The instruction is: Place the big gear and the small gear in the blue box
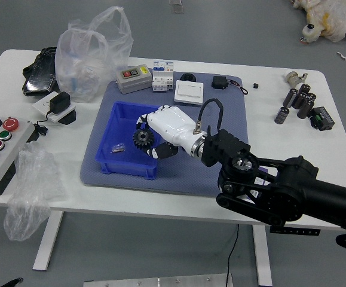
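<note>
Steadiness helps: your right hand (174,125) grips the big gear (143,139) over the blue box (122,168), so lower it inside before releasing; small gear hidden, left hand (13,282) lower left, state unclear.

Open way into the blue box from its left side.
The right hand (170,131) and gear (143,139) cover part of the blue box (126,168); a small packet (118,147) lies inside. Bare mat (178,179) runs along its near side. The right arm (292,185) bars the right approach; a grey case (134,79) and white box (189,92) stand beyond.
</note>
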Controlling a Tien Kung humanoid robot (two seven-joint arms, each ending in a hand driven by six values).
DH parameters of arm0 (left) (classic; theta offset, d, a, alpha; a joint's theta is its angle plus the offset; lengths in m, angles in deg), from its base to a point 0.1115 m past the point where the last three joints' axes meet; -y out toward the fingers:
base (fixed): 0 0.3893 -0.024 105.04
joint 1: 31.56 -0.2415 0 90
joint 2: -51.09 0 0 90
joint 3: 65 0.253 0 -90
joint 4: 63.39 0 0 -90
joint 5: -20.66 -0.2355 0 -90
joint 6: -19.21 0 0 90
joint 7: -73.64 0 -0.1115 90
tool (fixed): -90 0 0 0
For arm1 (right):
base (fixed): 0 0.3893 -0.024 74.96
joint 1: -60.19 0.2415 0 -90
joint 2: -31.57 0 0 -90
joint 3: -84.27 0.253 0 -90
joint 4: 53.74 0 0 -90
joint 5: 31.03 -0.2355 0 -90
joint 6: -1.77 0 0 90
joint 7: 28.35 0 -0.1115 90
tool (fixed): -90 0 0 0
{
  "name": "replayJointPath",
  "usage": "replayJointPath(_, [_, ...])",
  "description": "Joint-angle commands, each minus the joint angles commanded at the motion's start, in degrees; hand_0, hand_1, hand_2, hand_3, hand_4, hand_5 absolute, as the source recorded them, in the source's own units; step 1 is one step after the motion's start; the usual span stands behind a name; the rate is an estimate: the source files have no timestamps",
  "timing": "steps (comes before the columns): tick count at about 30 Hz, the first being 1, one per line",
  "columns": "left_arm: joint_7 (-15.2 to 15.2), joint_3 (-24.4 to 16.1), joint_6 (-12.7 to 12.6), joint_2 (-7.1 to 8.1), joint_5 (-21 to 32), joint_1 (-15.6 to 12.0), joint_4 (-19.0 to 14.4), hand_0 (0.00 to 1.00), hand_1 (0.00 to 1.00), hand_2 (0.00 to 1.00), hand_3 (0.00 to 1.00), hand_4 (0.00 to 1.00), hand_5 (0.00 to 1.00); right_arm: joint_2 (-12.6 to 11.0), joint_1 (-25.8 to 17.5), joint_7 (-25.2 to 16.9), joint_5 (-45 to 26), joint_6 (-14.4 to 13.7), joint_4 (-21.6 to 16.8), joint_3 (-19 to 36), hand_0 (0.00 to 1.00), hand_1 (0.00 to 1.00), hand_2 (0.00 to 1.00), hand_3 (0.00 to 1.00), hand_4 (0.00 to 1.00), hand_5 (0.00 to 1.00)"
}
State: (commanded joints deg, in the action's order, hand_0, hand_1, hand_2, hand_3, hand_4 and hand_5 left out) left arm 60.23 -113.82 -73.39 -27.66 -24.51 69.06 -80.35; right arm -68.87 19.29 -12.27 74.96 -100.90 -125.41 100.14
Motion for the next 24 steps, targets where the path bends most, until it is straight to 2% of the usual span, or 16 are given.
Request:
replayJointPath(3, [0.06, 0.06, 0.00, -0.01, 0.11, 0.06, 0.01, 0.656, 0.555, 0.570, 0.714, 0.725, 0.623, 0.21, 0.14, -0.12, -1.46, 0.05, 0.54, -0.45, 0.883, 0.743, 0.668, 0.691, 0.510, 0.034])
replayJointPath(4, [0.04, 0.04, -0.01, -0.01, 0.09, 0.05, 0.01, 0.656, 0.555, 0.570, 0.714, 0.725, 0.623, 0.26, 0.14, -0.02, -1.80, 0.22, 0.72, -0.47, 0.996, 0.949, 0.953, 0.951, 0.644, 0.101])
replayJointPath(9, [0.00, 0.00, -0.05, 0.00, 0.14, 0.07, -0.01, 0.656, 0.555, 0.570, 0.714, 0.725, 0.623, 0.37, 0.17, 0.40, -2.79, 1.01, 1.33, -0.62, 0.996, 0.949, 0.953, 0.951, 0.644, 0.101])
replayJointPath(10, [0.01, 0.00, -0.06, 0.00, 0.16, 0.08, -0.01, 0.656, 0.554, 0.570, 0.714, 0.725, 0.623, 0.38, 0.18, 0.38, -2.77, 1.08, 1.38, -0.60, 0.998, 0.998, 0.998, 0.998, 0.768, 0.161])
replayJointPath(15, [0.09, 0.13, -0.06, -0.03, 0.31, 0.13, 0.01, 0.656, 0.554, 0.570, 0.714, 0.725, 0.623, 0.46, -0.06, 0.13, -2.47, 1.53, 1.54, -0.11, 0.998, 0.998, 0.998, 0.998, 0.768, 0.161])
replayJointPath(16, [0.10, 0.15, -0.07, -0.03, 0.34, 0.13, 0.01, 0.656, 0.554, 0.571, 0.714, 0.726, 0.623, 0.49, -0.18, 0.10, -2.36, 1.48, 1.57, 0.04, 0.998, 0.998, 0.998, 0.998, 0.862, 0.218])
replayJointPath(17, [0.10, 0.14, -0.07, -0.04, 0.34, 0.12, 0.01, 0.656, 0.554, 0.571, 0.714, 0.726, 0.623, 0.51, -0.32, 0.08, -2.25, 1.33, 1.56, 0.25, 0.998, 0.998, 0.998, 0.998, 0.862, 0.218])
replayJointPath(19, [0.13, 0.19, -0.10, -0.06, 0.43, 0.09, 0.02, 0.656, 0.554, 0.571, 0.714, 0.726, 0.623, 0.42, -0.88, -0.11, -2.12, 0.33, 1.29, 1.26, 0.998, 0.998, 0.998, 0.998, 0.862, 0.218])
replayJointPath(24, [0.26, 0.37, -0.14, -0.19, 0.72, 0.04, 0.05, 0.655, 0.554, 0.571, 0.714, 0.726, 0.623, -0.85, -3.81, -1.04, -2.29, -4.81, -0.49, 6.96, 0.988, 0.965, 0.970, 0.998, 0.834, 0.218])
